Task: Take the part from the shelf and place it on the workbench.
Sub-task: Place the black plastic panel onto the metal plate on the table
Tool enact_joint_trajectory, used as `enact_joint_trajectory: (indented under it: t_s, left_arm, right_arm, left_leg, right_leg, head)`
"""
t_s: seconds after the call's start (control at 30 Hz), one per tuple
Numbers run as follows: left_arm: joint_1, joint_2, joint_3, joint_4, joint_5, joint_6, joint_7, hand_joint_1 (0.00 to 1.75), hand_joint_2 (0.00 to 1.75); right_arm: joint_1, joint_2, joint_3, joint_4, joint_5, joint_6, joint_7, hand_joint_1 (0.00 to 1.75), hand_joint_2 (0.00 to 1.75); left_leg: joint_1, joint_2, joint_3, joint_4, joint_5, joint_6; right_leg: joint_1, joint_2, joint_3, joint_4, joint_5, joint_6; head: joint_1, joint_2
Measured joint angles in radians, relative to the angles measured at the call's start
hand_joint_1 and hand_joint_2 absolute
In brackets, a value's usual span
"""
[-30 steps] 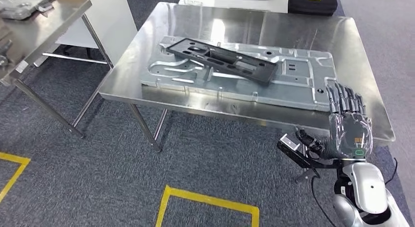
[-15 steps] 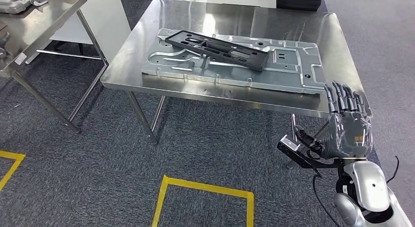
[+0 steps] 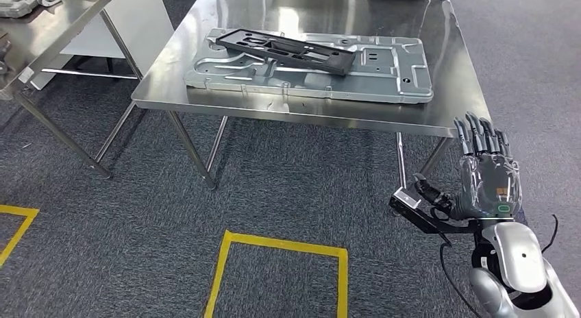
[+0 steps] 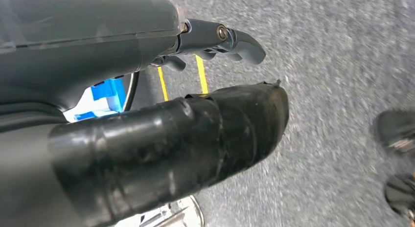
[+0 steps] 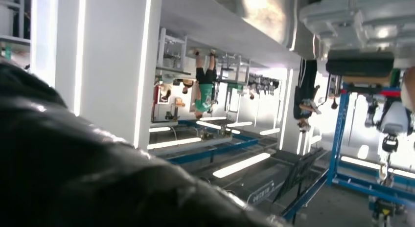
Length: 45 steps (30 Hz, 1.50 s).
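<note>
Nearest to me, at about three o'clock in the head view, my right hand (image 3: 488, 177) is raised with its back toward the camera, fingers straight and apart, nothing in it. I read that as a released hand held off the work, below and short of the desk edge. In the left wrist view my left hand (image 4: 147, 139) hangs over grey carpet with a strip of yellow floor tape (image 4: 200, 73) beyond it; thumb and fingers lie apart with nothing between them, so released as well.

Out toward twelve o'clock stands the steel desk (image 3: 205, 92). On it lies a large silver stamped panel (image 3: 384, 81), flat and square to the top. Across the panel's eleven o'clock side rests the black part (image 3: 288, 51), a long slotted frame lying on a slant, one end overhanging the panel's far edge. My judgement: the part is set down on the workbench, which is why both hands carry nothing.

Farther off at ten o'clock is a second steel table (image 3: 48, 20) with grey metal pieces on it.
</note>
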Motion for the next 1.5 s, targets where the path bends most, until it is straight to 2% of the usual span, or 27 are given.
enact_joint_trajectory:
  t_s: [0.07, 0.13, 0.2, 0.23, 0.3, 0.33, 0.4, 0.47, 0.5, 0.53, 0.6, 0.63, 0.7, 0.73, 0.8, 0.87, 0.97, 1.0, 1.07, 1.1, 1.17, 1.23, 1.27, 1.33, 1.4, 1.47, 1.5]
  left_arm:
    - [-0.002, 0.000, 0.000, 0.000, 0.000, 0.000, -0.001, 0.00, 0.00]
    - [-0.003, 0.001, 0.000, 0.000, 0.000, 0.001, -0.002, 0.00, 0.00]
    - [-0.005, 0.002, 0.000, 0.000, 0.000, 0.001, -0.002, 0.00, 0.00]
    - [-0.005, 0.003, 0.000, 0.000, 0.000, 0.002, -0.003, 0.00, 0.00]
    - [-0.006, 0.003, -0.001, 0.001, 0.002, 0.002, -0.004, 0.00, 0.00]
    - [-0.006, 0.003, -0.001, 0.001, 0.004, 0.002, -0.004, 0.00, 0.00]
    - [-0.006, 0.002, -0.002, 0.001, 0.006, 0.002, -0.004, 0.00, 0.00]
    - [-0.005, 0.001, -0.003, 0.001, 0.008, 0.002, -0.004, 0.00, 0.00]
    - [-0.005, 0.001, -0.003, 0.001, 0.009, 0.002, -0.004, 0.00, 0.00]
    - [-0.005, 0.000, -0.004, 0.001, 0.011, 0.001, -0.004, 0.00, 0.00]
    - [-0.004, -0.001, -0.005, 0.002, 0.014, 0.001, -0.005, 0.00, 0.00]
    - [-0.004, -0.001, -0.006, 0.002, 0.016, 0.000, -0.006, 0.00, 0.00]
    - [-0.003, -0.003, -0.008, 0.002, 0.019, 0.000, -0.008, 0.00, 0.00]
    - [-0.003, -0.003, -0.008, 0.003, 0.021, 0.001, -0.008, 0.00, 0.00]
    - [-0.001, -0.005, -0.009, 0.004, 0.023, 0.003, -0.010, 0.00, 0.00]
    - [0.004, -0.008, -0.009, 0.006, 0.028, 0.008, -0.012, 0.00, 0.00]
    - [0.012, -0.014, -0.009, 0.007, 0.034, 0.015, -0.016, 0.00, 0.00]
    - [0.014, -0.015, -0.009, 0.007, 0.035, 0.017, -0.017, 0.00, 0.00]
    - [0.015, -0.015, -0.009, 0.008, 0.038, 0.018, -0.018, 0.00, 0.00]
    - [0.014, -0.015, -0.009, 0.008, 0.039, 0.019, -0.022, 0.00, 0.00]
    - [0.010, -0.015, -0.009, 0.008, 0.040, 0.020, -0.035, 0.00, 0.00]
    - [0.006, -0.017, -0.009, 0.008, 0.040, 0.021, -0.044, 0.00, 0.00]
    - [0.005, -0.018, -0.010, 0.008, 0.040, 0.022, -0.044, 0.00, 0.00]
    - [0.003, -0.021, -0.012, 0.008, 0.038, 0.024, -0.038, 0.00, 0.00]
    - [0.003, -0.023, -0.015, 0.009, 0.037, 0.021, -0.030, 0.00, 0.00]
    - [0.007, -0.025, -0.017, 0.009, 0.039, 0.016, -0.031, 0.00, 0.00]
    - [0.010, -0.026, -0.017, 0.010, 0.041, 0.015, -0.034, 0.00, 0.00]
  right_arm:
    - [0.000, 0.000, 0.004, 0.002, -0.006, 0.004, 0.002, 0.00, 0.00]
    - [-0.001, 0.000, 0.006, 0.002, -0.008, 0.005, 0.005, 0.00, 0.00]
    - [-0.003, 0.000, 0.007, 0.002, -0.009, 0.005, 0.007, 0.00, 0.00]
    - [-0.004, 0.000, 0.007, 0.002, -0.010, 0.005, 0.009, 0.00, 0.00]
    - [-0.004, 0.001, 0.008, 0.002, -0.015, 0.009, 0.013, 0.00, 0.00]
    - [-0.003, 0.001, 0.008, 0.003, -0.018, 0.013, 0.016, 0.00, 0.00]
    - [-0.002, 0.001, 0.008, 0.006, -0.025, 0.021, 0.023, 0.00, 0.00]
    - [0.004, 0.002, 0.007, 0.010, -0.032, 0.027, 0.029, 0.00, 0.00]
    - [0.010, 0.002, 0.005, 0.013, -0.037, 0.030, 0.032, 0.00, 0.00]
    - [0.017, 0.002, 0.002, 0.016, -0.042, 0.034, 0.035, 0.00, 0.00]
    - [0.034, 0.002, -0.009, 0.020, -0.053, 0.039, 0.039, 0.00, 0.00]
    - [0.042, 0.002, -0.016, 0.022, -0.060, 0.040, 0.041, 0.00, 0.00]
    - [0.067, 0.002, -0.037, 0.024, -0.080, 0.040, 0.043, 0.00, 0.00]
    - [0.085, 0.002, -0.051, 0.024, -0.095, 0.040, 0.042, 0.00, 0.00]
    - [0.136, 0.006, -0.087, 0.026, -0.134, 0.041, 0.036, 0.00, 0.00]
    - [0.200, 0.019, -0.131, 0.027, -0.189, 0.036, 0.023, 0.00, 0.00]
    - [0.302, 0.051, -0.185, 0.030, -0.247, 0.012, 0.000, 0.00, 0.00]
    - [0.328, 0.060, -0.196, 0.032, -0.252, 0.005, -0.005, 0.00, 0.00]
    - [0.364, 0.075, -0.211, 0.036, -0.273, 0.007, -0.004, 0.00, 0.00]
    - [0.381, 0.084, -0.218, 0.039, -0.294, 0.015, 0.001, 0.00, 0.00]
    - [0.421, 0.109, -0.233, 0.050, -0.347, 0.027, 0.010, 0.00, 0.00]
    - [0.458, 0.146, -0.255, 0.089, -0.403, 0.018, -0.002, 0.00, 0.00]
    - [0.469, 0.173, -0.272, 0.133, -0.439, 0.012, -0.024, 0.00, 0.00]
    - [0.474, 0.231, -0.322, 0.268, -0.518, 0.005, -0.099, 0.00, 0.00]
    - [0.455, 0.283, -0.387, 0.463, -0.584, 0.009, -0.209, 0.00, 0.00]
    - [0.407, 0.328, -0.473, 0.706, -0.647, 0.036, -0.332, 0.00, 0.00]
    - [0.381, 0.348, -0.518, 0.820, -0.679, 0.056, -0.381, 0.00, 0.00]
  left_leg:
    - [0.000, -0.001, 0.047, -0.008, 0.041, 0.004]
    - [-0.002, -0.005, 0.156, -0.141, 0.077, 0.018]
    - [-0.006, -0.011, 0.248, -0.280, 0.062, 0.030]
    - [-0.010, -0.012, 0.266, -0.314, 0.052, 0.034]
    - [-0.011, -0.007, 0.261, -0.332, 0.065, 0.043]
    - [-0.009, -0.003, 0.254, -0.339, 0.078, 0.050]
    - [-0.006, 0.010, 0.234, -0.347, 0.103, 0.065]
    - [-0.010, 0.021, 0.204, -0.338, 0.122, 0.074]
    - [-0.012, 0.026, 0.186, -0.330, 0.131, 0.074]
    - [-0.013, 0.031, 0.165, -0.320, 0.139, 0.074]
    - [-0.013, 0.040, 0.123, -0.295, 0.150, 0.071]
    - [-0.014, 0.045, 0.105, -0.280, 0.154, 0.068]
    - [-0.017, 0.052, 0.082, -0.257, 0.161, 0.059]
    - [-0.017, 0.055, 0.078, -0.253, 0.166, 0.054]
    - [-0.016, 0.060, 0.076, -0.254, 0.178, 0.042]
    - [-0.014, 0.042, 0.065, -0.237, 0.143, 0.027]
    - [-0.006, 0.005, 0.039, -0.096, -0.011, 0.011]
    - [-0.005, 0.002, 0.036, -0.040, -0.041, 0.008]
    - [-0.003, 0.001, 0.063, 0.004, -0.031, 0.009]
    - [-0.003, -0.002, 0.101, -0.026, -0.002, 0.012]
    - [-0.005, -0.032, 0.219, -0.170, 0.034, 0.026]
    - [-0.010, -0.067, 0.319, -0.314, 0.022, 0.039]
    - [-0.013, -0.072, 0.341, -0.350, 0.015, 0.043]
    - [-0.013, -0.053, 0.335, -0.365, 0.031, 0.051]
    - [-0.010, -0.028, 0.314, -0.373, 0.059, 0.067]
    - [-0.011, -0.003, 0.284, -0.371, 0.083, 0.078]
    - [-0.012, 0.009, 0.268, -0.367, 0.092, 0.080]
  right_leg:
    - [0.002, 0.001, -0.026, 0.003, 0.021, 0.003]
    - [0.004, 0.002, -0.046, 0.004, 0.040, 0.008]
    - [0.005, 0.004, -0.058, 0.002, 0.060, 0.018]
    - [0.004, 0.004, -0.060, -0.001, 0.070, 0.024]
    - [0.002, 0.006, -0.063, -0.009, 0.086, 0.038]
    - [0.001, 0.007, -0.066, -0.004, 0.075, 0.043]
    - [0.002, 0.007, -0.084, 0.055, -0.002, 0.047]
    - [0.003, 0.007, -0.109, 0.174, -0.095, 0.050]
    - [0.003, 0.007, -0.113, 0.226, -0.111, 0.053]
    - [0.003, 0.006, -0.106, 0.256, -0.104, 0.055]
    - [0.002, 0.000, -0.045, 0.217, -0.050, 0.057]
    - [0.003, -0.012, 0.002, 0.156, -0.044, 0.056]
    - [0.010, -0.033, 0.077, 0.041, -0.065, 0.047]
    - [0.014, -0.038, 0.089, 0.012, -0.080, 0.040]
    - [0.015, -0.032, 0.082, -0.001, -0.071, 0.024]
    - [0.010, -0.025, 0.064, -0.009, -0.045, 0.007]
    - [0.008, -0.012, 0.022, -0.013, -0.005, -0.003]
    - [0.008, -0.005, 0.005, -0.011, 0.007, -0.003]
    - [0.008, 0.013, -0.027, -0.005, 0.031, 0.000]
    - [0.008, 0.022, -0.043, -0.003, 0.043, 0.002]
    - [0.008, 0.037, -0.065, -0.001, 0.064, 0.009]
    - [0.009, 0.048, -0.074, -0.003, 0.086, 0.019]
    - [0.009, 0.054, -0.074, -0.008, 0.098, 0.025]
    - [0.010, 0.066, -0.076, -0.020, 0.119, 0.037]
    - [0.010, 0.052, -0.091, 0.011, 0.067, 0.042]
    - [0.008, 0.026, -0.114, 0.116, -0.048, 0.043]
    - [0.006, 0.020, -0.122, 0.178, -0.088, 0.047]
  head:
    - [0.000, 0.000]
    - [0.000, 0.000]
    - [0.000, 0.000]
    - [0.000, 0.000]
    - [0.000, 0.000]
    - [0.001, 0.000]
    - [0.001, 0.000]
    - [0.002, 0.000]
    - [0.002, 0.000]
    - [0.002, 0.000]
    - [0.002, 0.000]
    - [0.002, 0.000]
    - [0.001, 0.000]
    - [0.001, 0.000]
    - [0.001, 0.000]
    - [0.002, 0.000]
    - [0.001, 0.000]
    - [0.001, 0.000]
    - [0.001, 0.000]
    - [0.001, 0.000]
    - [0.001, 0.000]
    - [0.001, 0.000]
    - [0.001, 0.000]
    - [0.000, 0.000]
    - [0.002, 0.000]
    - [0.003, 0.000]
    - [0.003, 0.000]
